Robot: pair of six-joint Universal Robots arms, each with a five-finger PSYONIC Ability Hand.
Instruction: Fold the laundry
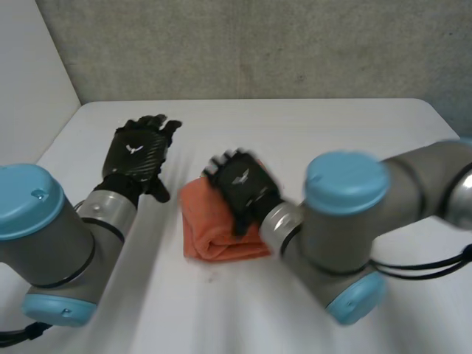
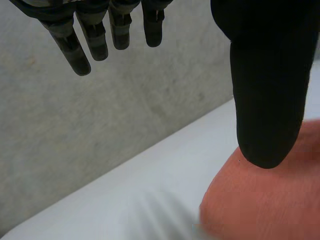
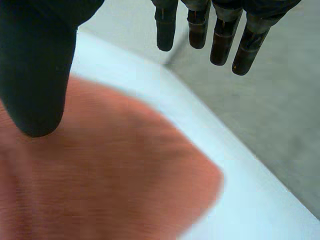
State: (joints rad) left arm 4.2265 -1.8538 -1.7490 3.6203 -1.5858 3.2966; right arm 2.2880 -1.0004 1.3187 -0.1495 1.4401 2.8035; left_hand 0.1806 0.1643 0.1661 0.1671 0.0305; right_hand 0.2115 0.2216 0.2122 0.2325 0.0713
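A folded orange cloth lies near the middle of the white table. My right hand hovers over the cloth's far right part, fingers straight and open, nothing held. In the right wrist view the cloth spreads under the palm, below the thumb and the fingers. My left hand is open to the left of the cloth, apart from it, fingers spread toward the far wall. In the left wrist view the cloth lies beside the thumb, and the fingers hang free.
A grey wall stands behind the table's far edge. The table's left edge runs close to my left arm. My right arm reaches across the near right side.
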